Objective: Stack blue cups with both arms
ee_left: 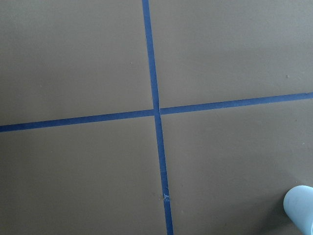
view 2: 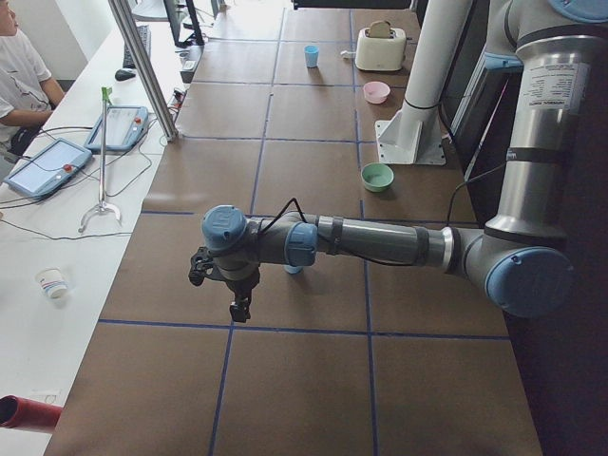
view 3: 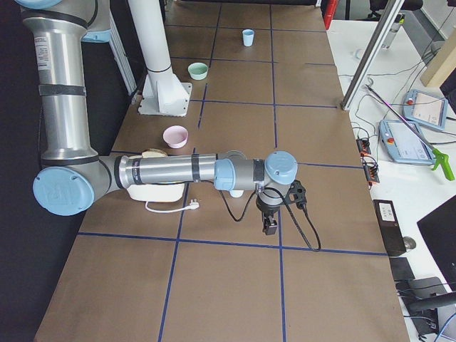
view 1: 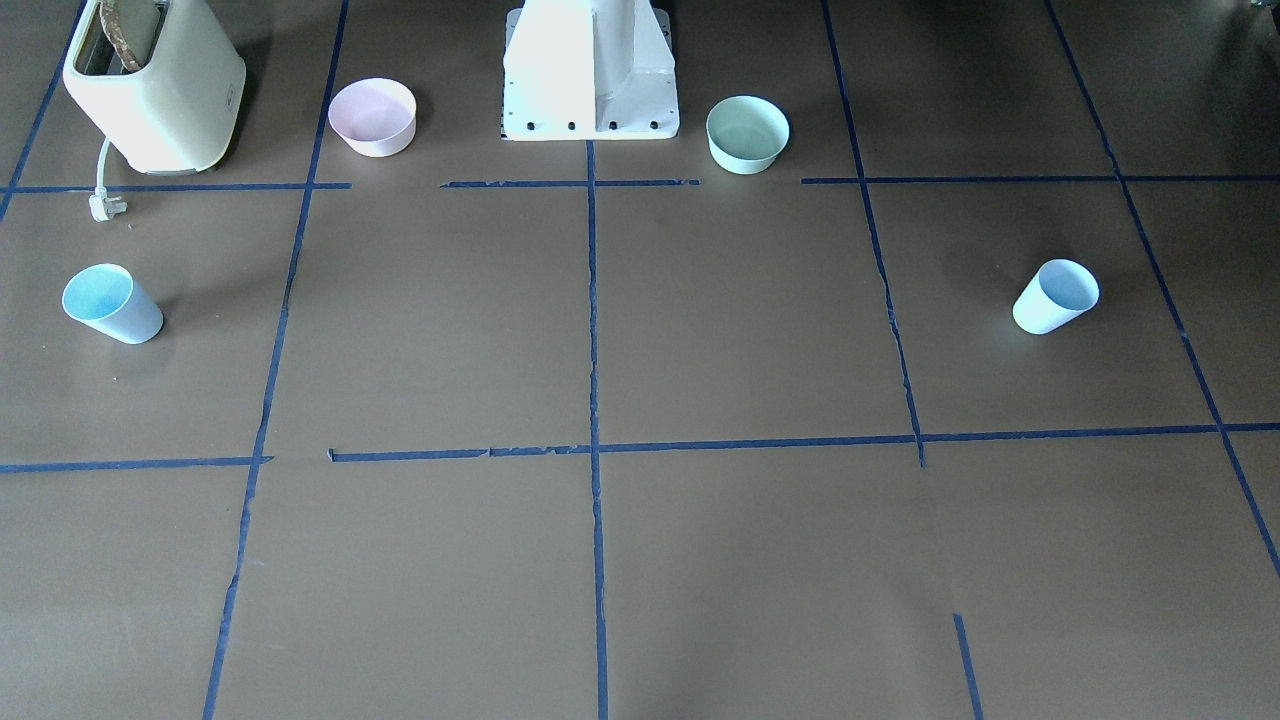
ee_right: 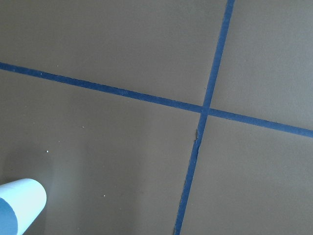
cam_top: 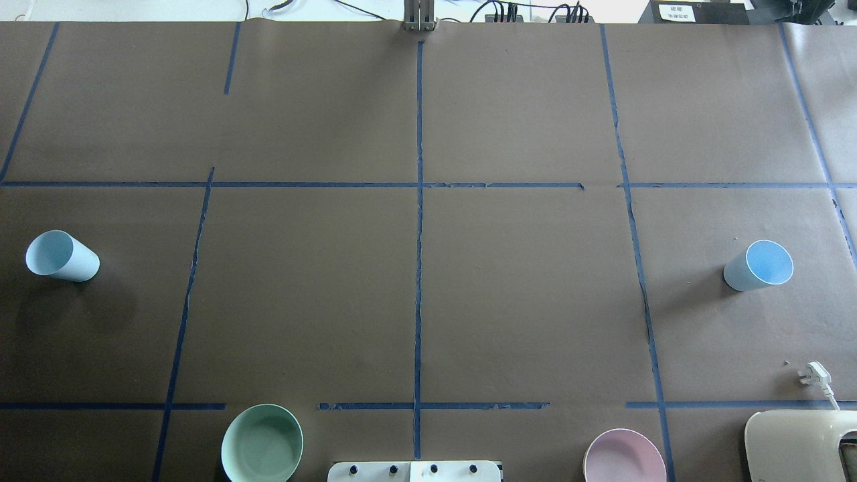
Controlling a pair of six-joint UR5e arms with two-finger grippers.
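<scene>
Two pale-blue cups stand upright, far apart. One cup (view 1: 110, 303) (cam_top: 760, 264) is on my right side; its edge shows in the right wrist view (ee_right: 19, 205). The other cup (view 1: 1055, 295) (cam_top: 61, 256) is on my left side and shows in the left wrist view (ee_left: 301, 208). My left gripper (view 2: 233, 294) hangs over the table, outward of its cup (view 2: 294, 270), which the arm mostly hides. My right gripper (view 3: 271, 226) hangs likewise beside its cup (view 3: 236, 192). Both grippers show only in the side views, so I cannot tell whether they are open or shut.
A cream toaster (view 1: 160, 85) with its loose plug (view 1: 105, 205) stands at my right rear. A pink bowl (view 1: 372, 116) and a mint-green bowl (view 1: 747, 133) flank the white robot base (view 1: 590, 70). A person (view 2: 19, 66) sits at the side desk.
</scene>
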